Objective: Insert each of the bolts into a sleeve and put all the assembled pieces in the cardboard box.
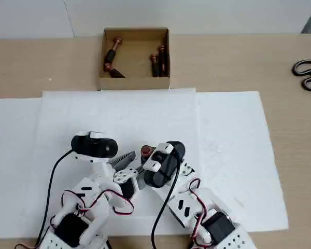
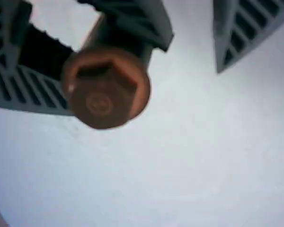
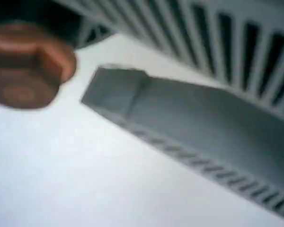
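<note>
A copper bolt hangs just above the white paper where the two arms meet. Its hex head faces the left wrist camera, and a black sleeve is around its shaft behind the head. My right gripper appears shut on the bolt's shaft, with the head sticking out past its fingertips. My left gripper is open, its ribbed fingers standing on either side of the bolt head. At the back of the table, the cardboard box holds several bolt-and-sleeve pieces.
White paper sheets cover the middle of the wooden table. A pair of scissors lies at the far right edge. Both arm bases and their cables crowd the near edge.
</note>
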{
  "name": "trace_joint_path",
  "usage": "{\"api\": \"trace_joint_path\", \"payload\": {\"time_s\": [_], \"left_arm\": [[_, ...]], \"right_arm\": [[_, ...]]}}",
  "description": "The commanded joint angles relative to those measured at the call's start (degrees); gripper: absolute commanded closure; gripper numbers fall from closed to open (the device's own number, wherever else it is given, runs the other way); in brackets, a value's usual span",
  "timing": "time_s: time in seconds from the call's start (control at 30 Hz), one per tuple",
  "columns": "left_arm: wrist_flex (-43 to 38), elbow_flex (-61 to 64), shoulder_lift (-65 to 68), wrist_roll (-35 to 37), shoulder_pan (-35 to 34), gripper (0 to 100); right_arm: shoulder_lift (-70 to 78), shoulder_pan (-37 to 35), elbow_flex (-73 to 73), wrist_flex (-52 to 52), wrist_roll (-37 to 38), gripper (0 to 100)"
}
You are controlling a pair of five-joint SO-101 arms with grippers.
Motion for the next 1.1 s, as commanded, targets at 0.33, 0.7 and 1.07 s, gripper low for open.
{"api": "trace_joint_path", "payload": {"time_s": [0.33,0.7,1.07], "left_arm": [[2.64,-12.79,-0.26,-7.56,-6.95,79],[2.02,-5.05,-0.35,-13.45,-21.98,99],[-11.96,7.25,-0.18,-25.41,-25.76,99]], "right_arm": [[-0.48,0.13,1.05,-2.33,-0.62,99.6],[-0.48,8.92,1.05,-2.24,-0.88,99.6],[-0.48,20.88,1.05,-2.24,-7.56,99.6]]}}
